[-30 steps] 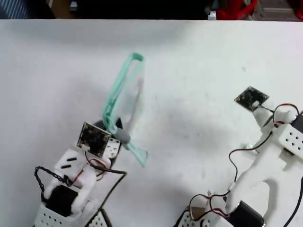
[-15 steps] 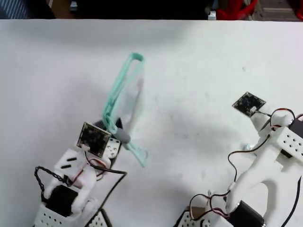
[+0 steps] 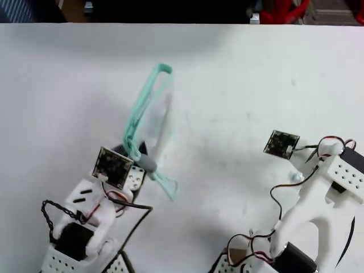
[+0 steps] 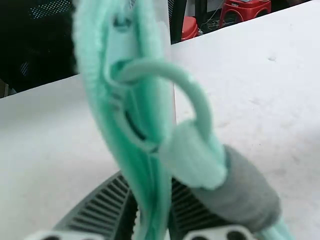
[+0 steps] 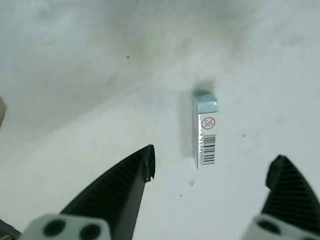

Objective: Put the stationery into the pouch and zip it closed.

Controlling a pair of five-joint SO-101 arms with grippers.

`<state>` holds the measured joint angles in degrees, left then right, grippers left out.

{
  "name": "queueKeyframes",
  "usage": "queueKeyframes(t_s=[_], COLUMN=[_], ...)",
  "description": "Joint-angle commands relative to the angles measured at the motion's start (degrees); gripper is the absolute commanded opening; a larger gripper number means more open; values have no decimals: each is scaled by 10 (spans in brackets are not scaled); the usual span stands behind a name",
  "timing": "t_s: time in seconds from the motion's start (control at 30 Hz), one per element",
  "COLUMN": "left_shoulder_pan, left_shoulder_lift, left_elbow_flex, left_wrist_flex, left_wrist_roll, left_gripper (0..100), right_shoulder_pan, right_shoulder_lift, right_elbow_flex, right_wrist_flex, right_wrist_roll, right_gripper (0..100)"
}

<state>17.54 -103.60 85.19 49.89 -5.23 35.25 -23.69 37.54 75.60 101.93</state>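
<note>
- Left end effector [image 4: 150, 212], one: clamped on the single pouch [image 4: 142, 115] at its zip edge; the pouch rises ahead of it.
- Right end effector [image 5: 212, 160], one: jaws wide; one small stationery box [image 5: 205, 131] lies on the tabletop [image 5: 75, 75] between them.
- Risk: closing off-centre would likely skid or tip the box; the pouch mouth looks narrow, so insertion could snag.
</note>
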Motion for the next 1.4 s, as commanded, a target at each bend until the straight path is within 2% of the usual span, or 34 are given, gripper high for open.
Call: queueKeyframes(t_s=[0.0, 0.13, 0.5, 0.73, 0.8, 0.9, 0.93, 1.0, 1.07, 1.23, 1.37], left_shoulder_pan=[9, 9, 9, 9, 9, 9, 9, 9, 9, 9, 9], left_shoulder_lift=[-7, -7, -7, -7, -7, -7, -7, -7, -7, -7, -7], left_elbow_flex=[-4, -4, -4, -4, -4, -4, -4, -4, -4, -4, -3], left_wrist_flex=[-17, -17, -15, -15, -16, -16, -16, -15, -15, -15, -16], left_wrist_roll=[-7, -7, -7, -7, -7, -7, -7, -7, -7, -7, -7], left_gripper=[27, 27, 27, 27, 27, 27, 27, 27, 27, 27, 27], right_shoulder_pan=[-3, -1, 16, 35, 34, 26, 22, 21, 18, 21, 16], right_shoulder_lift=[-15, 13, 199, 266, 272, 271, 271, 271, 271, 224, 129], right_elbow_flex=[0, 34, 40, 40, 40, 40, 40, 40, 40, 44, 44], right_wrist_flex=[-18, -85, -225, -317, -326, -325, -325, -322, -322, -314, -237], right_wrist_roll=[9, 9, 9, 9, 8, 8, 8, 8, 8, 6, 5], right_gripper=[365, 321, 320, 309, 233, 26, 5, 50, 18, 17, 17])
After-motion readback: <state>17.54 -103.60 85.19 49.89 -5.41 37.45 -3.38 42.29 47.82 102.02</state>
